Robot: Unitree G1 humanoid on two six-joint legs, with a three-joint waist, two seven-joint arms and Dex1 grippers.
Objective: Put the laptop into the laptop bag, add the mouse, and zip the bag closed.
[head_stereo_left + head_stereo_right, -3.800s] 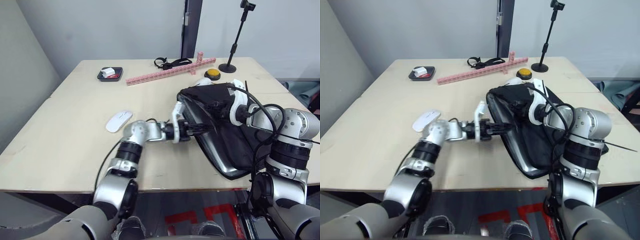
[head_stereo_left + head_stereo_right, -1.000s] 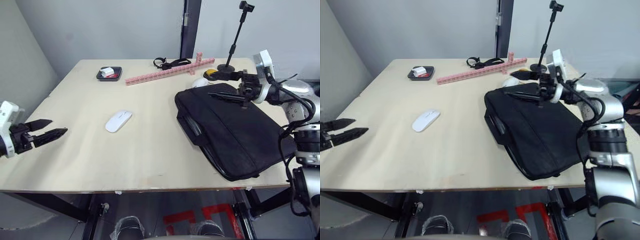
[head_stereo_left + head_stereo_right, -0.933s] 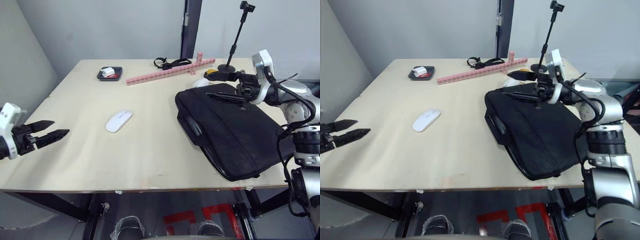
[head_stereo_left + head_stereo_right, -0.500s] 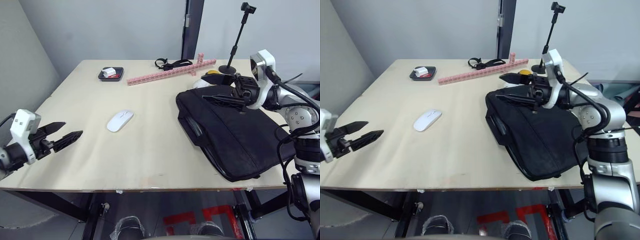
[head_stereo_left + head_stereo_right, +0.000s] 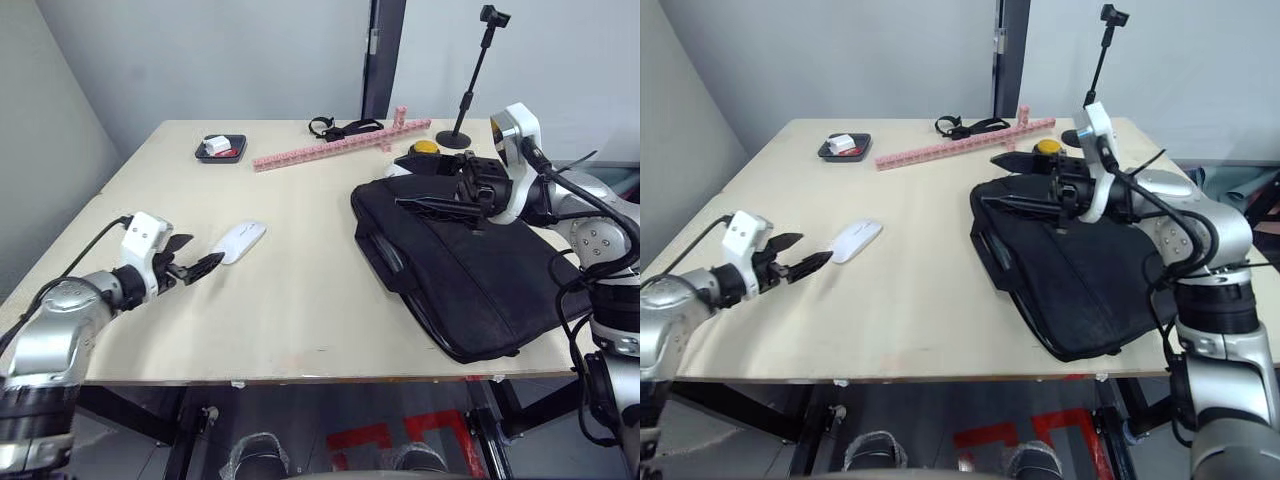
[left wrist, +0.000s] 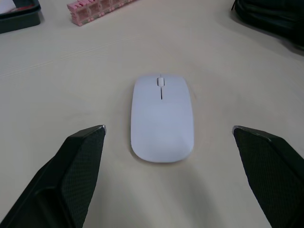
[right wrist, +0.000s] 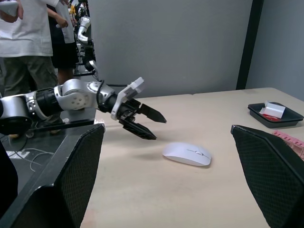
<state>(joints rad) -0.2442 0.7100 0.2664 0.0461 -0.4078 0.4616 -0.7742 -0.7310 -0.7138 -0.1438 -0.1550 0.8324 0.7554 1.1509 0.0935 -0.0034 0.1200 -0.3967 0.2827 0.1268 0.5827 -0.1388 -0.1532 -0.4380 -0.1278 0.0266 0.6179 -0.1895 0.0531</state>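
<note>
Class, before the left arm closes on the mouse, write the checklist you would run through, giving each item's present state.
1. Left gripper fingers open wider than the mouse: ok.
2. Mouse centred between the fingers, seen from the left wrist: ok.
3. Fingers level with the mouse's sides: not ok, the fingertips are short of it.
4. Mouse lying flat on the table, nothing touching it: ok.
5. Laptop bag opening wide enough to take the mouse: cannot tell.
6. Right gripper open above the bag's far end, away from the mouse: ok.

White mouse beside black bag
</note>
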